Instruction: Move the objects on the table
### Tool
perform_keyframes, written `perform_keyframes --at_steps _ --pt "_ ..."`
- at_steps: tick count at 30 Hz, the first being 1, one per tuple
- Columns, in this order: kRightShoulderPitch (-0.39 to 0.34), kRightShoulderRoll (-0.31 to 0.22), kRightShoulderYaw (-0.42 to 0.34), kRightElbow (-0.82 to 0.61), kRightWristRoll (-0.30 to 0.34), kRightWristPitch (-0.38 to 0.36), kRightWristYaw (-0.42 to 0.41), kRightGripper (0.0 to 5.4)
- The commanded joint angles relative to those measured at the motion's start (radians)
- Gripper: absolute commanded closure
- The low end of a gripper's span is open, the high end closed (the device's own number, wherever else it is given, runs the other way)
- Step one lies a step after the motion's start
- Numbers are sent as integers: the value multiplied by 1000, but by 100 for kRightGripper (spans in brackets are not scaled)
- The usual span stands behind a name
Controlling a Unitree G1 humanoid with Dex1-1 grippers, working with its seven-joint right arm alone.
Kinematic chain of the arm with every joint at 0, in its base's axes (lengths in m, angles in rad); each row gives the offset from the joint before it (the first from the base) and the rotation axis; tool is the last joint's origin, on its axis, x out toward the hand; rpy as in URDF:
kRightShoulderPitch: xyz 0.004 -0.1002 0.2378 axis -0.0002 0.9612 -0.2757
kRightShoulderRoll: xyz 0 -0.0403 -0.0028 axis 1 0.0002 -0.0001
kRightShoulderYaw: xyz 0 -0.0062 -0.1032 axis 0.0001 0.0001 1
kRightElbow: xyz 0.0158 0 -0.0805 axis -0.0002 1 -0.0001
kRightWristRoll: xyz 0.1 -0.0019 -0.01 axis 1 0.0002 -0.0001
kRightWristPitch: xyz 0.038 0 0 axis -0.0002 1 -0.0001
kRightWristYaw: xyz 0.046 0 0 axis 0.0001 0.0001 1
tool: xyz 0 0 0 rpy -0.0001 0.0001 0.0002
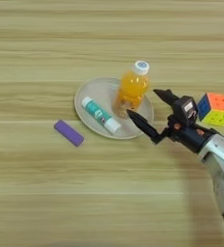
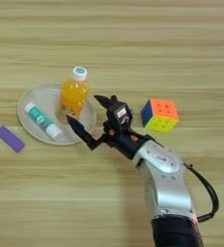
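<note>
Gripper (image 1: 150,111) spread wide, empty, poised just right of the orange bottle (image 1: 131,89) standing on the plate (image 1: 90,94) beside the tube (image 1: 100,115), cube (image 1: 216,109) off to its right on the table (image 1: 109,193); reach-in step, next likely straddling bottle, then closing.

— How many things are set out on the broad light-brown wooden tabletop (image 1: 36,193)?

— One round pale plate (image 1: 92,91), one orange drink bottle with a white cap (image 1: 131,89), one white-and-teal tube (image 1: 100,115).

— And off the plate?

— One small flat purple block (image 1: 69,132) and one multicoloured puzzle cube (image 2: 160,115).

— Any arm?

— One silver forearm (image 2: 164,178), with one gripper of two black fingers (image 2: 87,110).
</note>
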Motion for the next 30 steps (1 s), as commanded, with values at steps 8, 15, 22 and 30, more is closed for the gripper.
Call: perform_keyframes --at_steps 8,15,22,30 --pt "-219 2 61 137 -108 -76 -64 4" --pt "-361 55 80 298 -115 -82 -87 4" --pt "-404 103 71 366 -116 -96 -144 69" --pt "-404 111 56 329 -110 -103 -192 178"
